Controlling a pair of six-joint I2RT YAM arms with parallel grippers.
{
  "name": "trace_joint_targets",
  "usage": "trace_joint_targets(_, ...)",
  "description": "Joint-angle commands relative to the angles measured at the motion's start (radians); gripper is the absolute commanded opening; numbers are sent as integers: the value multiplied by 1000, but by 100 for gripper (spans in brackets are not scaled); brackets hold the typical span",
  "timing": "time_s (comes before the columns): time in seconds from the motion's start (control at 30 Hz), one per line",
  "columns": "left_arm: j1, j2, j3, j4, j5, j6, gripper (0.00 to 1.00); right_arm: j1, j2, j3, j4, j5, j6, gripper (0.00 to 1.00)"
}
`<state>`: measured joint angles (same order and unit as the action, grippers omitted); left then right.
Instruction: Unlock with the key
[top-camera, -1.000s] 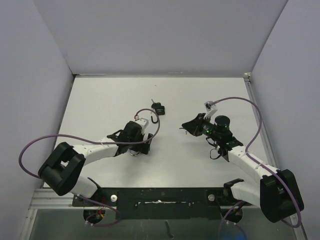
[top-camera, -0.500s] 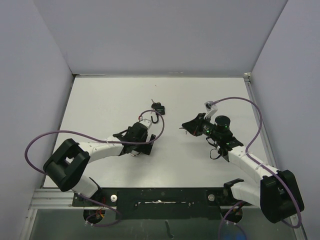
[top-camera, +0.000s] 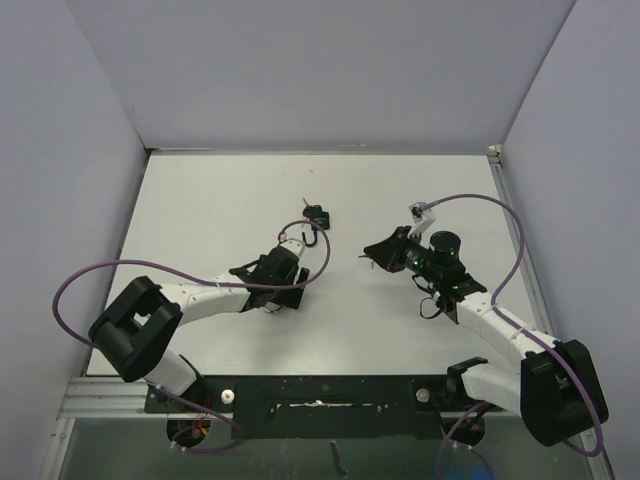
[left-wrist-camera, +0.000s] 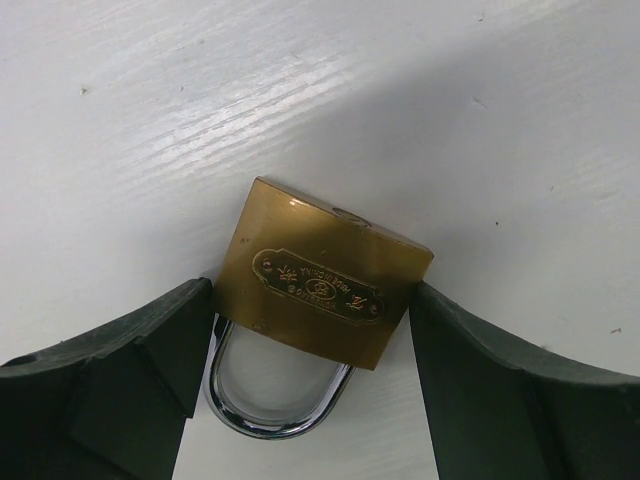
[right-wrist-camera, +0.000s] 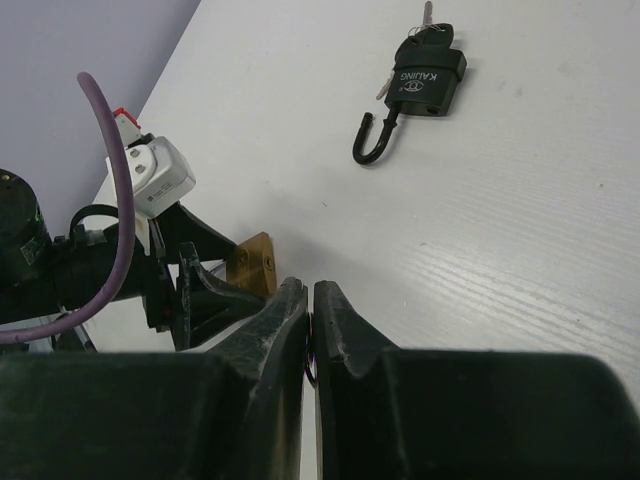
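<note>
A brass padlock (left-wrist-camera: 320, 285) lies flat on the white table (left-wrist-camera: 450, 90), its steel shackle (left-wrist-camera: 275, 420) pointing back toward my left wrist. My left gripper (left-wrist-camera: 310, 300) is shut on it, one finger touching each side of the body. In the right wrist view the padlock (right-wrist-camera: 252, 262) peeks out beyond the left gripper (right-wrist-camera: 190, 290). My right gripper (right-wrist-camera: 310, 295) is shut on a key, of which an end sticks out past the fingertips. In the top view the right gripper (top-camera: 370, 255) hovers to the right of the left gripper (top-camera: 283, 290).
A black padlock (right-wrist-camera: 428, 75) with an open shackle and keys in its keyhole lies farther back on the table, also seen in the top view (top-camera: 317, 214). Purple cables loop off both arms. Grey walls enclose the table on three sides.
My left arm has shifted a little to the right and forward and settled around the brass padlock. The right arm has hardly moved.
</note>
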<state>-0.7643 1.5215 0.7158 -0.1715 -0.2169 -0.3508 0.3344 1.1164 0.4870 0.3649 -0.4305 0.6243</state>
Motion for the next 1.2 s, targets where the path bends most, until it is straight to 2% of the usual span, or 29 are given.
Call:
trace_joint_targets(0.0,-55,42,20,-25,85,-60,68,-5,-22,7,58,-9,-3,0)
trace_joint_targets(0.23,-91,52,30,-40,81,-87,70,-5,-26,5,57,-11,-3,0)
trace_joint_targets(0.5,-110,56,26,-33,97,-96,88,-5,-26,2,61,-12,-2,0)
trace_joint_targets(1.17,-162,71,20,-13,94,-119,81,-6,-6,15,66,-15,-9,0)
